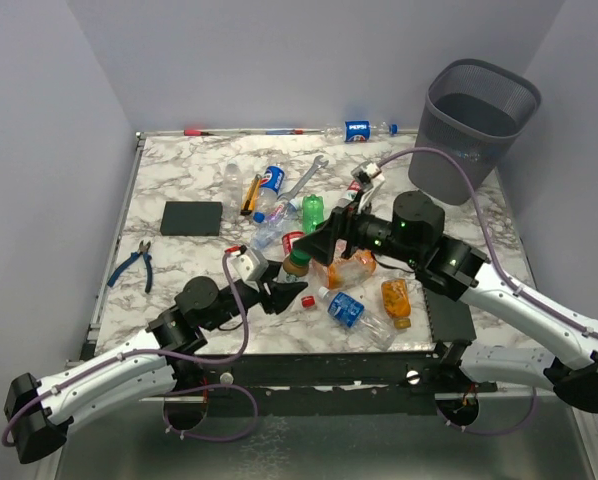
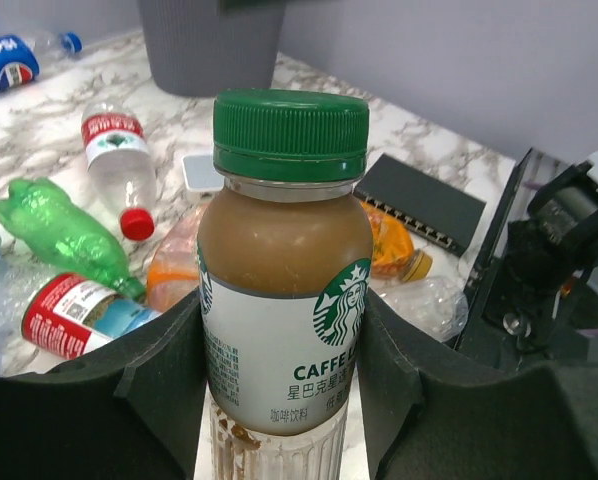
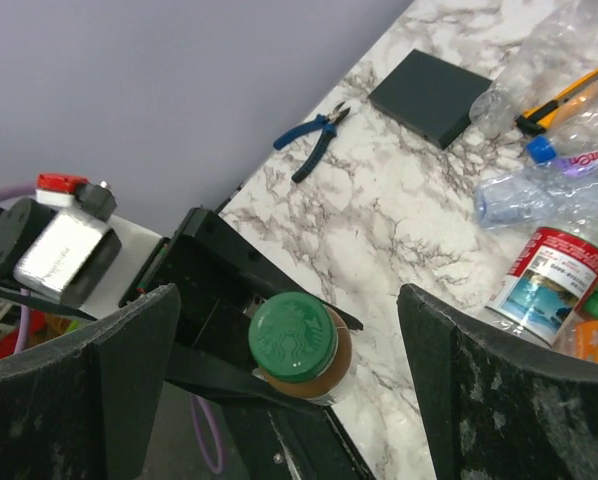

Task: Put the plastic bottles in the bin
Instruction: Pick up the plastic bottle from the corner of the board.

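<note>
Gripping entry: left gripper [image 2: 282, 340] clamped on an upright brown coffee bottle [image 2: 284, 250] with a green cap, near the middle of the marble table [image 1: 179, 175]. Right gripper [image 3: 291, 310] spread wide, its fingers flanking that cap without touching. Other plastic bottles [image 1: 344, 308] lie scattered from 11 to 4 o'clock of the held one. Bin [image 1: 459, 160] at 2 o'clock, well apart.

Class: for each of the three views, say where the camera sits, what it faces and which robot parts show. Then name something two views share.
Top external: above and behind the arms, looking down on the table and bin; left arm and right arm show.
Left wrist: on the left gripper, facing the bin across the table; its fingers clamp the coffee bottle.
Right wrist: on the right gripper, looking down; its open fingers flank that bottle.
Shared: both wrist views show the coffee bottle.
</note>
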Action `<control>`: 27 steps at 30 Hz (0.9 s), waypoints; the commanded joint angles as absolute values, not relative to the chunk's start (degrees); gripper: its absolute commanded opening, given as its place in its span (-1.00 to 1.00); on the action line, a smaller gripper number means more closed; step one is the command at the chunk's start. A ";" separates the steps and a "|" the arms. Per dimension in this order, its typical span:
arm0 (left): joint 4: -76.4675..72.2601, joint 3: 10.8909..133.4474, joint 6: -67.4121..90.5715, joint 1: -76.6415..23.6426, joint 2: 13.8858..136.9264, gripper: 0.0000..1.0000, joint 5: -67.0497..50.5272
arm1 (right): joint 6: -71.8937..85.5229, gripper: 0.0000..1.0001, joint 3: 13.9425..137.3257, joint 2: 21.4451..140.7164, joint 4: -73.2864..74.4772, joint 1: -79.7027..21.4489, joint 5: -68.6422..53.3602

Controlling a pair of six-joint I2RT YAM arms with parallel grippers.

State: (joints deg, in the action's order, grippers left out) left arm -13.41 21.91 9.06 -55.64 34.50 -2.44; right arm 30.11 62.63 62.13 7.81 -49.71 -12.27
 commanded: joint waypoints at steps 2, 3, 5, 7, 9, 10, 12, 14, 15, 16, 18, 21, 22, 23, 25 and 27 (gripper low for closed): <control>-22.60 21.49 10.58 -55.90 31.39 -0.45 -5.03 | 29.55 0.85 62.05 63.59 7.07 -54.22 -2.97; -22.44 21.64 10.74 -55.88 31.72 -0.45 -5.33 | 29.80 0.84 61.71 63.75 6.59 -54.63 -2.68; -22.10 22.21 11.13 -55.90 32.92 -0.45 -6.53 | 30.13 0.81 61.68 64.41 5.98 -55.56 -1.97; -21.53 22.83 11.47 -55.90 34.77 -0.45 -7.09 | 30.06 0.75 62.43 65.46 6.12 -56.48 -1.35; -20.86 23.55 11.84 -55.93 36.31 -0.45 -7.19 | 29.81 0.67 63.31 66.46 6.51 -57.13 -1.15; -20.62 23.83 12.02 -55.86 36.86 -0.45 -7.31 | 29.68 0.64 63.71 66.83 6.77 -57.32 -1.08; -20.48 24.15 12.36 -55.90 37.61 -0.45 -7.59 | 29.45 0.57 63.89 67.16 7.01 -57.78 -0.82; -20.48 24.17 12.62 -55.90 37.86 -0.45 -7.37 | 29.51 0.52 63.55 67.14 7.20 -57.96 -0.50; -20.47 24.15 12.64 -55.91 37.83 -0.45 -7.25 | 29.61 0.51 63.11 66.98 7.16 -58.03 -0.42; -20.40 24.17 12.65 -55.90 37.80 -0.45 -6.79 | 29.76 0.51 62.40 66.59 6.95 -58.08 -0.40; -20.27 24.17 12.65 -55.89 37.51 -0.45 -5.78 | 30.01 0.56 61.00 65.31 6.10 -58.18 -0.68; -20.26 24.08 12.34 -55.90 37.18 -0.46 -4.38 | 30.28 0.60 59.39 63.70 5.63 -58.34 -0.33; -20.29 24.08 12.24 -55.91 37.06 -0.46 -4.04 | 30.38 0.57 58.92 63.36 5.67 -58.36 -0.27; -20.29 24.08 12.21 -55.90 37.02 -0.46 -3.78 | 30.47 0.53 58.42 63.06 5.77 -58.36 -0.28; -20.57 23.88 12.05 -55.92 37.00 -0.47 -3.29 | 30.71 0.34 57.41 62.73 5.61 -58.36 1.23; -21.24 23.53 11.99 -55.90 36.94 -0.47 -3.11 | 31.26 0.15 56.19 62.52 4.72 -58.36 1.47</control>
State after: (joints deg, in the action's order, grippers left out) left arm -19.99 22.48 11.97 -55.64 37.67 -4.71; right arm 30.41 58.46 63.44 6.42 -57.82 -1.10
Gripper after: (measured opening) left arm 0.536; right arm 0.636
